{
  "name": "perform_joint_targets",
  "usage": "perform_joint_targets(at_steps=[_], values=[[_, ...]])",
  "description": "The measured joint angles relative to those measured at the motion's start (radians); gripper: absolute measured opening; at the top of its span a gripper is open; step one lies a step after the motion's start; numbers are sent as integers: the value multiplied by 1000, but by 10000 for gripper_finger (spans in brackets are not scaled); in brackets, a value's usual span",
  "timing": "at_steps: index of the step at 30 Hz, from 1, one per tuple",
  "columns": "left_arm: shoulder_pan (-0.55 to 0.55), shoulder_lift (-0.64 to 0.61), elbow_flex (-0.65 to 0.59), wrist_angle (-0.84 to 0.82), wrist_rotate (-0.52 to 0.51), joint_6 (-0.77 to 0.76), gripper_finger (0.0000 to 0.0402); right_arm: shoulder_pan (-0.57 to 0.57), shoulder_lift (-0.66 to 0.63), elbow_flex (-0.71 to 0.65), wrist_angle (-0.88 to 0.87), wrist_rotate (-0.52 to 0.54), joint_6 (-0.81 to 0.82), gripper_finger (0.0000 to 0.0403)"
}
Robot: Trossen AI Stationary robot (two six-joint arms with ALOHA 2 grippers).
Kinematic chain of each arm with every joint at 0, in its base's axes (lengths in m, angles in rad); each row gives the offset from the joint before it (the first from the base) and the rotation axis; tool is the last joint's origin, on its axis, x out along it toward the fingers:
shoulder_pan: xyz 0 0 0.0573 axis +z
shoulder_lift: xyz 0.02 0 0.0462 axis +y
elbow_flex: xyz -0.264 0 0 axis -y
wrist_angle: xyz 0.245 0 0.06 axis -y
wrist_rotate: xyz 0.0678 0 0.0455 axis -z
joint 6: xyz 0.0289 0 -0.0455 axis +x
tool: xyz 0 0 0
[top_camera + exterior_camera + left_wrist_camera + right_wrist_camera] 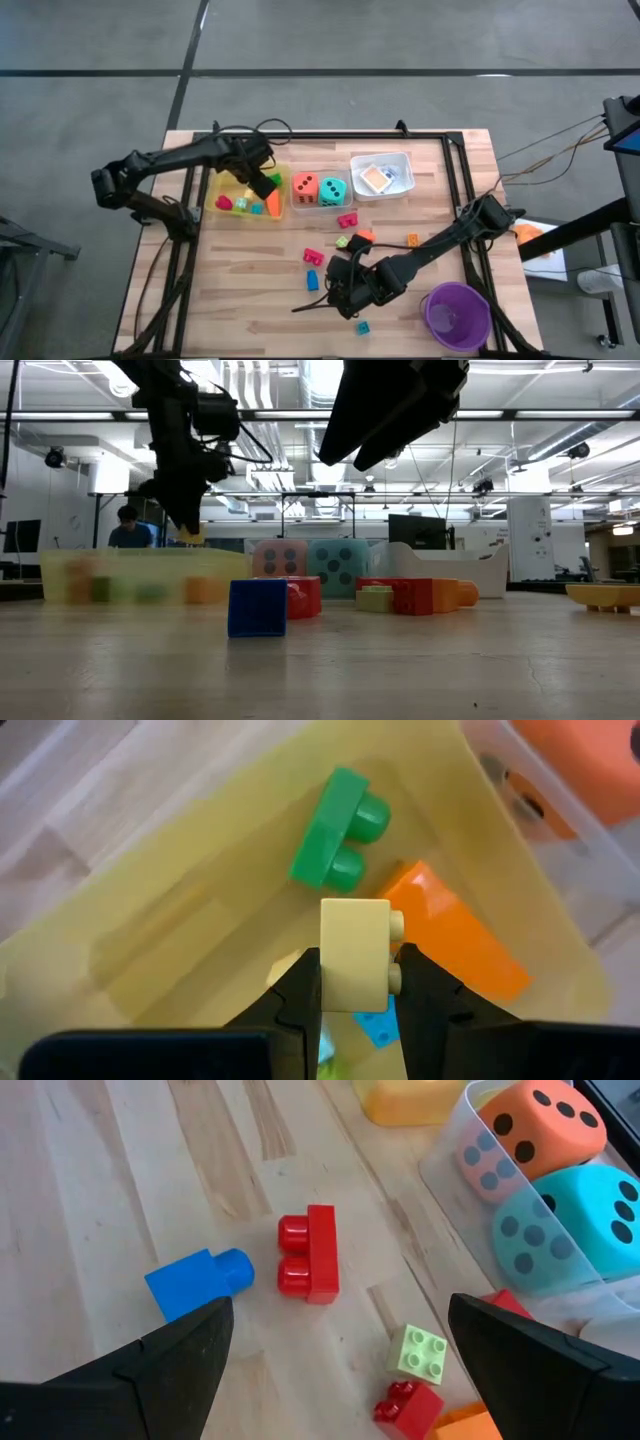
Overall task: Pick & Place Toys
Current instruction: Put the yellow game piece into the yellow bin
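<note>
My left gripper (262, 182) hangs over the yellow tray (228, 184), shut on a pale yellow block (355, 955); the low view shows it just above the tray (188, 532). In the tray lie a green block (340, 828), an orange block (455, 925) and a blue block (378, 1028). My right gripper (340, 1320) is open wide and empty above the table's near middle (338, 283). Below it lie a blue block (195, 1283), a red block (310, 1252), a light-green block (420, 1352) and another red block (410, 1405). The orange die (305, 187) and the teal die (333, 190) sit in the clear tray. My left gripper pinches the pale yellow block by two opposite sides (330, 982) between its two fingers, its studs showing past one finger. The fingers come from above, pointing down. The block is lifted clear above the tray's inside.
A white tray (400, 160) with small cards stands right of the clear tray. A purple cup (457, 315) stands at the near right. More loose blocks lie mid-table: pink (346, 220), orange (412, 240), teal (362, 326). A person shows far behind the table (128, 525).
</note>
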Motion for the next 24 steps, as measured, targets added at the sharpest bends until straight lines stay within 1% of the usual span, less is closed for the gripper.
perform_joint_targets(at_steps=[2, 6, 11, 15, 19, 22, 24], values=[[9, 26, -3, 6, 21, 0, 80, 0, 0, 0, -1, 0, -1, 367], [9, 96, -4, 3, 27, -1, 80, -1, 0, -2, -6, 0, -4, 367], [7, 154, -6, 28, -11, -4, 80, -2, 0, -4, -5, 0, -4, 367], [5, 143, -67, 95, -65, -26, 80, -2, 0, -5, -5, -2, -4, 367], [6, 96, -168, 223, -64, -79, 80, -2, 0, -6, -5, -14, -4, 367], [6, 78, -224, 269, -61, -117, 80, -2, 0, -6, -5, -26, -4, 367], [7, 73, -239, 291, -71, -128, 80, -2, 0, -6, -4, -26, -4, 367]])
